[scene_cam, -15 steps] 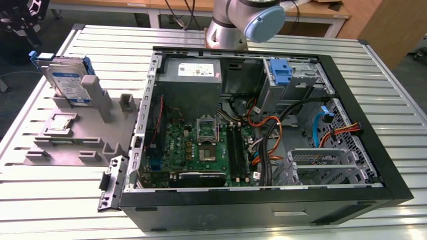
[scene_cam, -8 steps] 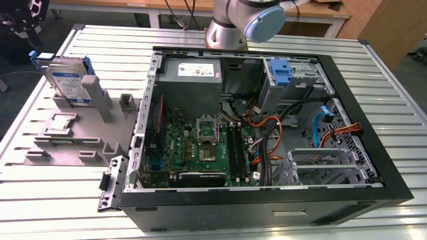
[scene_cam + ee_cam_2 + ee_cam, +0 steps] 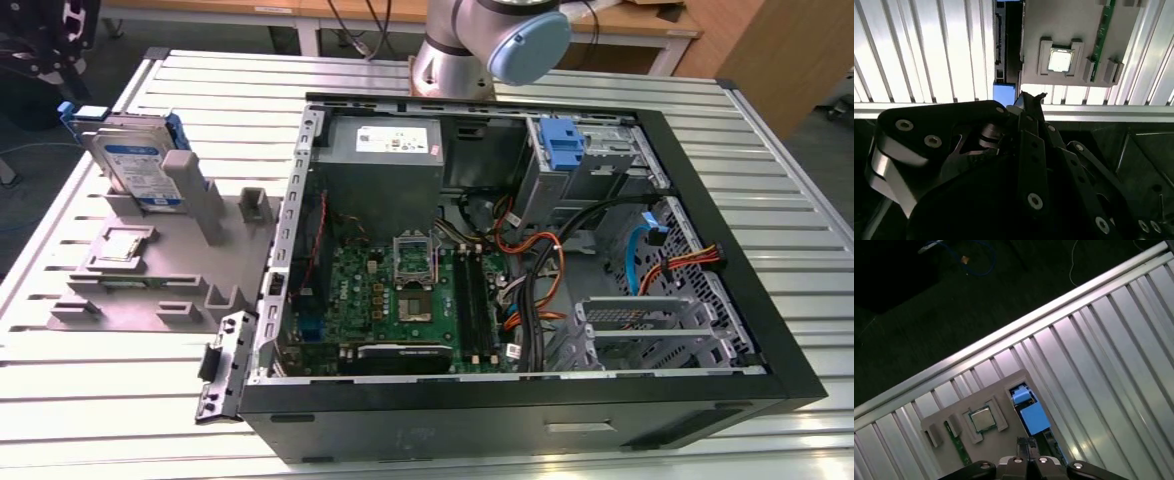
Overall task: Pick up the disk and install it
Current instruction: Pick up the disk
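Exterior view shows a table (image 3: 107, 400) of ribbed aluminium slats, pale and shiny, with wooden desks (image 3: 627, 25) behind it; the arm (image 3: 481, 40) rises from the table's far side. An open black computer case (image 3: 534, 410) lies on the slats, toward the exterior view's right; inside it are a green circuit board (image 3: 387, 290), a grey metal box (image 3: 387, 150), orange cables (image 3: 541, 255) and a tall blue latch (image 3: 563, 145). Just beside the case, on the exterior view's left, sits a grey moulded holder (image 3: 180, 270) with blocky slots; the disk (image 3: 134, 165) stands upright in a slot at its far end, near the table's corner; it is flat, silver and rectangular, with a blue-and-white label and a blue frame.

In the first wrist view the gripper (image 3: 1026, 441) hangs over this holder; its jaws are closed against each other and grip no thing; the tips are near the disk's blue frame, apart from it. A square metal chip (image 3: 980, 418) rests flat in a pocket of the holder; a thin green strip (image 3: 956, 446) lies beside it. Bare slats run from the holder to the table's rim; past the rim is a dark floor (image 3: 914, 325) with a blue cable (image 3: 966, 261).
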{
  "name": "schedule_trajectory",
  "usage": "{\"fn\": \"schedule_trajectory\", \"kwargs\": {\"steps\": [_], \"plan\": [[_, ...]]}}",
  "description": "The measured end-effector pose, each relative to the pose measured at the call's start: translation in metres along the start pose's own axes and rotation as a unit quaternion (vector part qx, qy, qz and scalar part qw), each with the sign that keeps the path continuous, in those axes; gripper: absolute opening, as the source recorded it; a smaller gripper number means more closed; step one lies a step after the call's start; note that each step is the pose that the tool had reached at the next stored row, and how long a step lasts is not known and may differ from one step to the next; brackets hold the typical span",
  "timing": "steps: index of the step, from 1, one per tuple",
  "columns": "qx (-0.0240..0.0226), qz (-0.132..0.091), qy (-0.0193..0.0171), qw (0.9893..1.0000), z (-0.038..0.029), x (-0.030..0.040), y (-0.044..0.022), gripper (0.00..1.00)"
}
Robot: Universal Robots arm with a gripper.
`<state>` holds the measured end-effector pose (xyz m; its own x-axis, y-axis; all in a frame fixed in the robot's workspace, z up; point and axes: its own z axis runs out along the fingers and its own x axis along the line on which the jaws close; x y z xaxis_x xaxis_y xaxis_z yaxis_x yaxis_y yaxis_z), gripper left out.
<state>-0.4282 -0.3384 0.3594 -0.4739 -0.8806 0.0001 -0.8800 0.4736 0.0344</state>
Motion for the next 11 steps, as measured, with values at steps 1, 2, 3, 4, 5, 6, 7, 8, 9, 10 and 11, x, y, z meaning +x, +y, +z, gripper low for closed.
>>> {"fn": "schedule_trajectory", "kwargs": {"steps": [1,2,3,4,5,6,7,8,9,10,11], "plan": [[0.0000,-0.008,0.0003,1.0000,0.0008,0.0000,0.0000,0.10],[0.0000,-0.016,0.0006,0.9999,0.0016,0.0000,-0.0001,0.10],[-0.0001,-0.023,0.0008,0.9997,0.0022,0.0000,-0.0001,0.10],[0.0000,-0.029,0.0010,0.9996,0.0028,0.0000,-0.0001,0.10],[0.0000,-0.035,0.0012,0.9994,0.0033,0.0000,-0.0001,0.11],[-0.0001,-0.040,0.0014,0.9992,0.0037,0.0000,-0.0001,0.11],[0.0000,-0.044,0.0016,0.9990,0.0041,0.0000,-0.0001,0.16],[0.0000,-0.050,0.0017,0.9988,0.0044,0.0000,-0.0001,0.23],[0.0000,-0.056,0.0020,0.9984,0.0048,0.0000,-0.0001,0.23],[0.0000,-0.065,0.0022,0.9979,0.0053,0.0000,-0.0001,0.29],[0.0000,-0.074,0.0025,0.9973,0.0058,0.0000,-0.0002,0.29]]}}
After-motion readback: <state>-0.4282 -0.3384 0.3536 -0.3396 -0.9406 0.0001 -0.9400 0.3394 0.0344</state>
